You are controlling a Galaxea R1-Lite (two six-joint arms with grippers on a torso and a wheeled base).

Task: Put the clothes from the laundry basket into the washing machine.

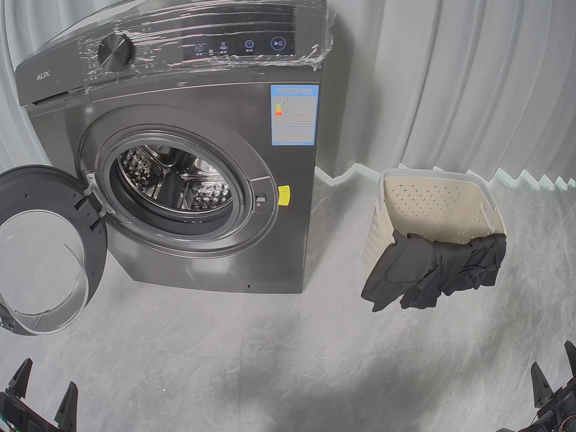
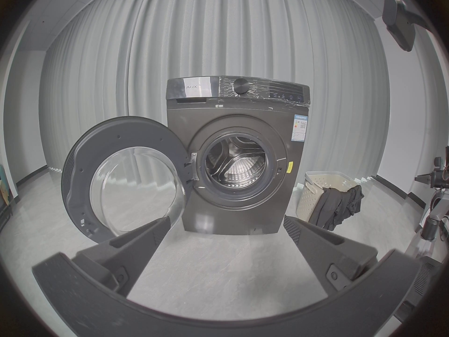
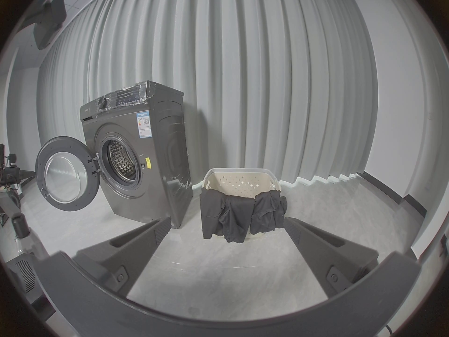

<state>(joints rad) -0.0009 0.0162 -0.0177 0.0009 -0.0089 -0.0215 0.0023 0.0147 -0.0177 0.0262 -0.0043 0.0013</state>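
The left gripper [image 1: 47, 385] sits low at the bottom left corner of the head view, held above the grey floor [image 1: 270, 355]. Just its two dark fingertips stick up into view, and the arm behind them is cut off by the edge. Its fingers are spread wide with nothing between them. The left wrist view looks through that gap straight at the washing machine [image 1: 198, 109], which is well apart from it.

The machine's round door [image 1: 36, 190] is swung fully open to the left and the steel drum [image 1: 174, 184] is exposed. Its deeper part is in shadow and hard to make out.

To the right of the machine, near a pale curtain [image 1: 450, 61], the cream laundry basket [image 1: 441, 202] stands on the floor. The black clothes [image 1: 432, 268] are draped over its near rim and hang down the outside, hiding most of that wall. How much cloth lies inside cannot be told.

The right gripper [image 1: 553, 367] is at the bottom right corner, high over the floor and well away from the basket. Its arm is cut off too. Its fingers are also spread wide and hold nothing.
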